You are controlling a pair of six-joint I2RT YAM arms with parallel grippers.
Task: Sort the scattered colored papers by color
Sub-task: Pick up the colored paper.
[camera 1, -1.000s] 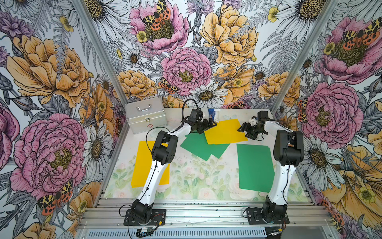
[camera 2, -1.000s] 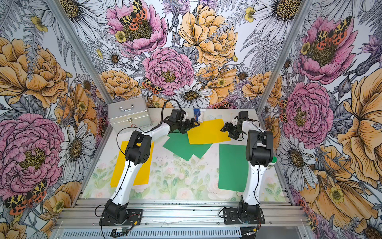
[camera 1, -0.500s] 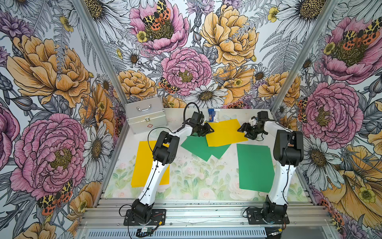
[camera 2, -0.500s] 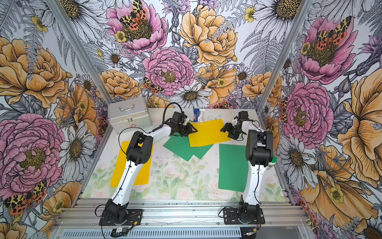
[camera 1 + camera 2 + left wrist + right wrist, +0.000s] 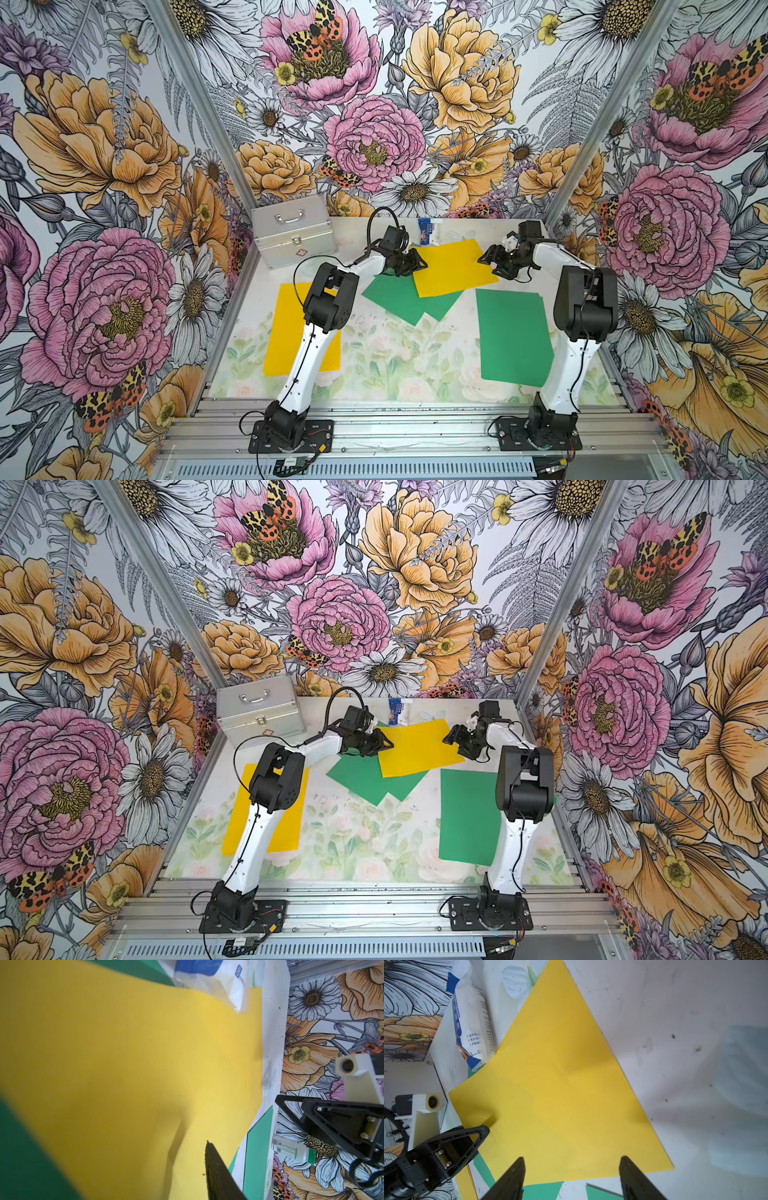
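Far centre of the desk [image 5: 386, 353]: yellow sheet [image 5: 453, 268] lies over two green sheets [image 5: 395, 295]. Thin, light, floppy, smooth matte paper. I judge a corner or edge pinch is the only workable hold. Left gripper [image 5: 419, 265] is closing on its edge, where the paper puckers. Right gripper [image 5: 572, 1158] hangs over the opposite edge, jaws apart.

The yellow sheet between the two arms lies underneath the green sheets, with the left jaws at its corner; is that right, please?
Not quite: the yellow sheet lies on top of the green sheets, as both top views show. The left gripper does have its jaws at its corner.
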